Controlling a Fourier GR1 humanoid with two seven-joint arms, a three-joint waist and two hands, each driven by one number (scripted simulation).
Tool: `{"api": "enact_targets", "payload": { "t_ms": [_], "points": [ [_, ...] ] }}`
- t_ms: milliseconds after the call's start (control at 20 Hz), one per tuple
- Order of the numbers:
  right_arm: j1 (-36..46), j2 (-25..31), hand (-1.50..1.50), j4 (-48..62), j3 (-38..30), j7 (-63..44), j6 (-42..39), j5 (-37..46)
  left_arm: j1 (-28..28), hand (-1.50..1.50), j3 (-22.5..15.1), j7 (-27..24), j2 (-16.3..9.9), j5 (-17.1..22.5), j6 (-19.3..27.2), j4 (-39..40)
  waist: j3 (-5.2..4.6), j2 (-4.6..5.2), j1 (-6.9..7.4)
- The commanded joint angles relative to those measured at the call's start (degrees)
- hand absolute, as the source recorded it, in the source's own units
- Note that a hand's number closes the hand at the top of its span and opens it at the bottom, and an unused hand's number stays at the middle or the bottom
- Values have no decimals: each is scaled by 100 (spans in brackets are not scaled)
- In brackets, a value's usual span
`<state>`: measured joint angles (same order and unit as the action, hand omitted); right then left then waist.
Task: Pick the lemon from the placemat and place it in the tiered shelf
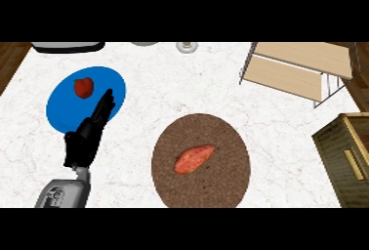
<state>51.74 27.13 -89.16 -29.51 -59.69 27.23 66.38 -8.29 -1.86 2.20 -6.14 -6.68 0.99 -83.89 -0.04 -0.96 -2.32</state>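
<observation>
An orange-red oblong item, not yellow like a lemon, lies in the middle of the round brown placemat at the counter's front centre. The tiered shelf, light wooden boards in a thin metal frame, stands at the back right. My left hand is open on the left, its straight fingers pointing away from me over the edge of a blue plate. It holds nothing and is well to the left of the placemat. My right hand does not show.
The blue plate at the left carries a small red item. A wooden cabinet sits at the right edge. A grey appliance, a grey dish and a small round object line the back edge.
</observation>
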Motion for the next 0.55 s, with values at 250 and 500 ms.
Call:
{"api": "enact_targets", "payload": {
  "t_ms": [250, 500],
  "points": [
    [-1694, 124, -150, -2896, -613, -826, -2478, -872, 138, 0, -42, -115, 181, -124, 212, 153, -5, -18, -192],
    [-2829, 48, -150, -3924, -1913, -528, -3224, -2376, 565, 0, 41, -25, -103, 82, -100, -416, 16, -51, -168]
  ]
}}
